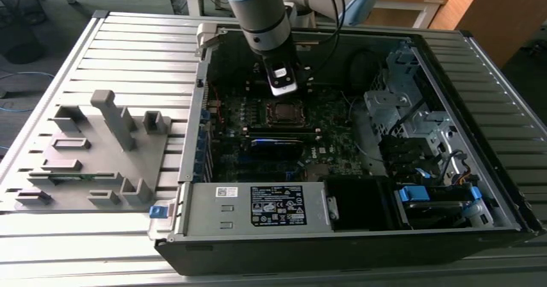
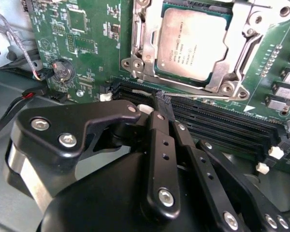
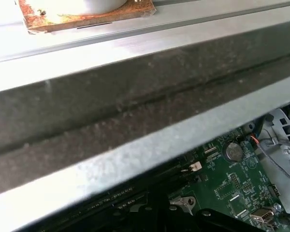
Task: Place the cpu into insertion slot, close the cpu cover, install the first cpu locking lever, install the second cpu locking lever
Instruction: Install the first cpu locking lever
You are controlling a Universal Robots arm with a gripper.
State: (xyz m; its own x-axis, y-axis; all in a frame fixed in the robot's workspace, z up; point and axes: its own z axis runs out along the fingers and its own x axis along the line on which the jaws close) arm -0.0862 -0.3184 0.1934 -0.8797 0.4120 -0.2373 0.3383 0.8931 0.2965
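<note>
In the exterior view, the black-and-white gripper (image 1: 283, 88) hangs inside the open black computer case (image 1: 478, 172), just above the green motherboard's (image 1: 334, 133) far edge, with the small square silver-rimmed insertion slot (image 1: 283, 113) directly beneath and slightly nearer the camera. In the second wrist view, the flat square grey-topped cpu (image 2: 195, 41) sits in that slot, the thin silver cpu cover (image 2: 232, 63) framing it; the black fingers (image 2: 160, 140) are drawn together, tips touching with nothing between them, poised over the long black memory slots (image 2: 222, 121) just beside the socket. In the first wrist view, the case's grey metal wall (image 3: 135, 96) looms above a corner of the board.
</note>
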